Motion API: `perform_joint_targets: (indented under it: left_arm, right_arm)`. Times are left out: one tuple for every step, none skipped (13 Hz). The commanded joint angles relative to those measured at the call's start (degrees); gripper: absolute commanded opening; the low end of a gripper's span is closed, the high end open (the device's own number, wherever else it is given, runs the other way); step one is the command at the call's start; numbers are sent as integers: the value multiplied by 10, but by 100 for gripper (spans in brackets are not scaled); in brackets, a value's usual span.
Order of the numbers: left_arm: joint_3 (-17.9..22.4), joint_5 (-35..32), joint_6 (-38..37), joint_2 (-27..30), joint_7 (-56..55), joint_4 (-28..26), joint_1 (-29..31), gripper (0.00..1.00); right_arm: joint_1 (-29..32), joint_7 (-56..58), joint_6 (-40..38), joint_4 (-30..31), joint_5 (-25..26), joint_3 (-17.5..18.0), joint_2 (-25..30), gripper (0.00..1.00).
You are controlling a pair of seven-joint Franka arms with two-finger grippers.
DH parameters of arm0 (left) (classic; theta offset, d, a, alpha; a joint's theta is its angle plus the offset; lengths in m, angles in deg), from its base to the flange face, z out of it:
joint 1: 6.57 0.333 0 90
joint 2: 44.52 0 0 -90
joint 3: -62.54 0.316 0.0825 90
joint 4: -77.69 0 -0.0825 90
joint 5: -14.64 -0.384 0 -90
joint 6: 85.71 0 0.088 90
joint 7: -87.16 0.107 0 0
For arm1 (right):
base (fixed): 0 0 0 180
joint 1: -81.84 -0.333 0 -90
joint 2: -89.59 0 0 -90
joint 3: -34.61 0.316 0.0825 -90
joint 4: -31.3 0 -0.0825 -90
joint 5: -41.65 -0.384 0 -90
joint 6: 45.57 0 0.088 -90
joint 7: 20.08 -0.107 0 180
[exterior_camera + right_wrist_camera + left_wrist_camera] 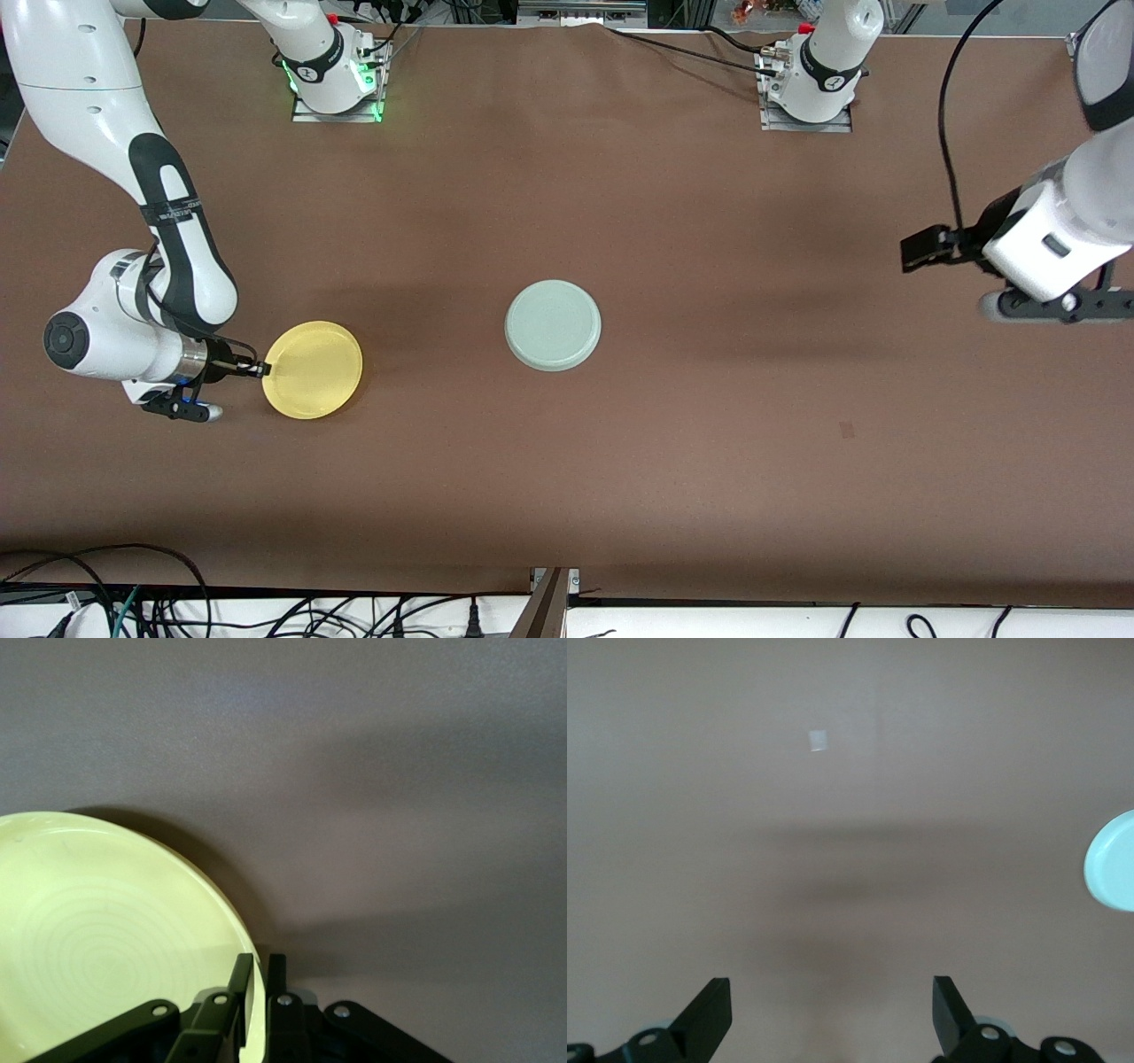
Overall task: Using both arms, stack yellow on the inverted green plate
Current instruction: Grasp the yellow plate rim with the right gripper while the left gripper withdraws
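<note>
The yellow plate (314, 369) is toward the right arm's end of the table, right side up. My right gripper (262, 369) is shut on its rim; in the right wrist view the fingers pinch the rim of the yellow plate (106, 930), one inside and one outside. The pale mint-green plate (553, 324) lies upside down at the table's middle, its flat underside up; its edge also shows in the left wrist view (1112, 859). My left gripper (831, 1014) is open and empty, held above the left arm's end of the table, apart from both plates.
The brown table (709, 425) has a small dark mark (847, 430) nearer the front camera than the left gripper. Cables lie along the front edge (177, 602). The arms' bases (337, 80) stand at the back edge.
</note>
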Motion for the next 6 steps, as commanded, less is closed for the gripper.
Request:
perform_joint_targets:
  left_arm:
    - [-7,-32,96,136,44,-197,13,100]
    - [-7,-33,119,148,60,-223,24,100]
    - [-7,-34,147,159,74,-249,32,100]
    - [-7,-34,185,175,86,-286,35,100]
    - [-7,-42,222,196,94,-326,38,100]
    - [-8,-53,235,204,95,-338,39,100]
  right_arm:
    - [5,9,8,6,-16,5,4,4]
    - [5,9,5,2,-18,7,6,4]
    - [5,11,1,-5,-24,7,11,4]
    - [5,11,-13,-10,-28,8,21,3]
    - [5,11,-33,-21,-37,12,28,3]
    - [5,10,-63,-40,-53,17,32,3]
